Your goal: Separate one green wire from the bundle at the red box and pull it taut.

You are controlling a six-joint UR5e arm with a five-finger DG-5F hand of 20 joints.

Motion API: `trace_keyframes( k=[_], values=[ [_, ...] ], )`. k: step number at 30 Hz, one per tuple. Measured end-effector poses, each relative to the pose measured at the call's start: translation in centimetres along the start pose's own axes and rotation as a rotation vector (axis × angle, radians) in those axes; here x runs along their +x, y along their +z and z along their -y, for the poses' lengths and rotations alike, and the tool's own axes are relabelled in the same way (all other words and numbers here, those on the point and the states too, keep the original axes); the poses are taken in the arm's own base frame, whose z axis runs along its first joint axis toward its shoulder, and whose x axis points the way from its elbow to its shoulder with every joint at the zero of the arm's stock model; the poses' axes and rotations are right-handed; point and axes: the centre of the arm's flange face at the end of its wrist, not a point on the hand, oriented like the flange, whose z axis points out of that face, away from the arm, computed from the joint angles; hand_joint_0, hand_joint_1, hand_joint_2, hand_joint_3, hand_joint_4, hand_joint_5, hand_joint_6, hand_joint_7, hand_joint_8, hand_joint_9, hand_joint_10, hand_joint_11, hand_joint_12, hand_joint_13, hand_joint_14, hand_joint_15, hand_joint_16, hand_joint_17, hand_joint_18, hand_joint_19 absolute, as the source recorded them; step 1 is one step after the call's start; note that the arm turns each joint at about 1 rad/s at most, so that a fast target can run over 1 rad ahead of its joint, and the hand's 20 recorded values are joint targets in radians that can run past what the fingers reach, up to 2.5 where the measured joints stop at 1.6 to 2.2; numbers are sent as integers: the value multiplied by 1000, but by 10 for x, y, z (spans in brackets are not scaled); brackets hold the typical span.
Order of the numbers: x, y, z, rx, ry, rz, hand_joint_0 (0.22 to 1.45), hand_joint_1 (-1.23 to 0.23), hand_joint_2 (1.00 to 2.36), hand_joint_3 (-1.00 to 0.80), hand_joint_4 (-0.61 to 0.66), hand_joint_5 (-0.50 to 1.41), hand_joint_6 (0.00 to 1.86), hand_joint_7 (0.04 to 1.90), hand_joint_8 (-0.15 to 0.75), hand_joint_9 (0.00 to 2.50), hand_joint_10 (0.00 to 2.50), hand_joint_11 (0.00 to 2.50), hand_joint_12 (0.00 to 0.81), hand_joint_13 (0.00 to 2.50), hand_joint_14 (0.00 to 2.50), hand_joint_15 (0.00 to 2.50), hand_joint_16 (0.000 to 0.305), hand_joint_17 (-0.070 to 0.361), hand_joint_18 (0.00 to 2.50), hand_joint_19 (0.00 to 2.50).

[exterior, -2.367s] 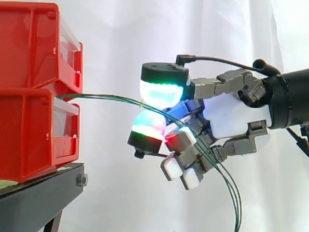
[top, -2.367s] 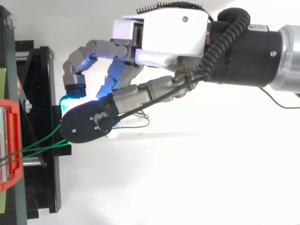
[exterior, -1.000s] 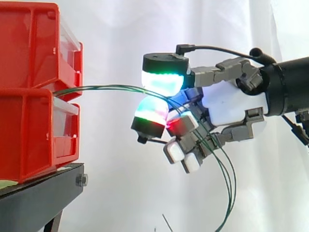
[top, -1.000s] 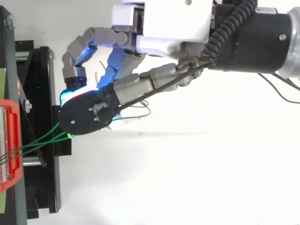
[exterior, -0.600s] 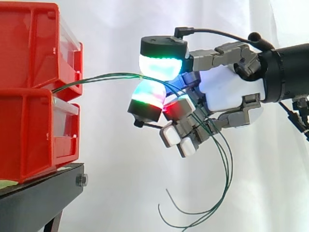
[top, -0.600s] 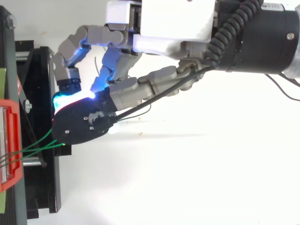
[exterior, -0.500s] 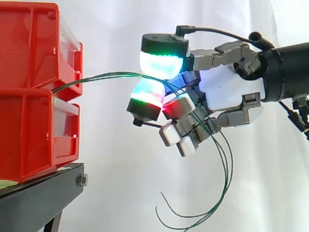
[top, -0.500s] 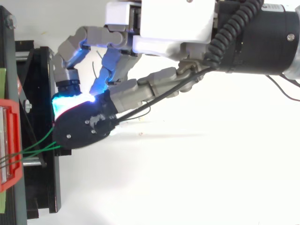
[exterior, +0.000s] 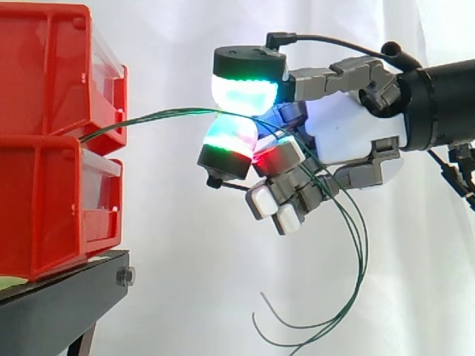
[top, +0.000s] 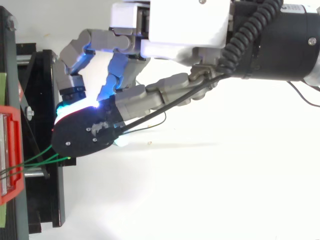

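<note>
Wires (exterior: pixel 163 116) from bins (exterior: pixel 44 156) rightward to fingers (exterior: pixel 239 95)

White-palmed hand (exterior: pixel 349 137) with jointed grey fingers (exterior: pixel 326 78).

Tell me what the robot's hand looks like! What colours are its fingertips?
The hand has a smooth white palm shell and chunky grey segmented fingers. Its fingertips are thick round pads with black caps, glowing cyan, green and red; some smaller ones are plain white. It sits on a black, round arm.
</note>
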Motion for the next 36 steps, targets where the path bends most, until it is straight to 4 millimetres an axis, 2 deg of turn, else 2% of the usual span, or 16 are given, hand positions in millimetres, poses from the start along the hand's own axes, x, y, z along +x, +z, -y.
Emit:
trace_keyframes(
  k=[14,22,24,25,27,29,36],
  values=[
    [-3,-1,9,16,3,4,615,-709,1018,-27,35,-160,918,1129,375,1207,14,1056,367,1019,14,444,53,120,994,439],
    [6,-3,36,53,0,-11,608,-731,1009,25,32,-132,897,1219,358,1035,13,791,392,689,8,284,59,132,770,349],
    [8,-3,44,58,1,-13,608,-739,1006,24,20,-129,896,1215,337,826,10,494,385,544,5,170,59,132,651,283],
    [10,-3,50,61,5,-14,608,-740,1006,24,17,-129,896,1211,336,827,8,471,386,540,5,160,58,130,614,272],
    [12,-4,58,64,14,-15,608,-747,1004,23,-1,-126,893,1204,296,566,2,124,370,382,0,36,57,129,470,141],
    [13,-3,63,57,29,-13,608,-753,1003,19,-17,-124,887,1218,273,430,0,0,359,297,0,0,56,126,373,63],
    [14,0,66,31,51,-8,609,-767,1004,4,-41,-127,869,1250,215,177,0,0,341,172,0,0,56,126,225,0]
  ],
)
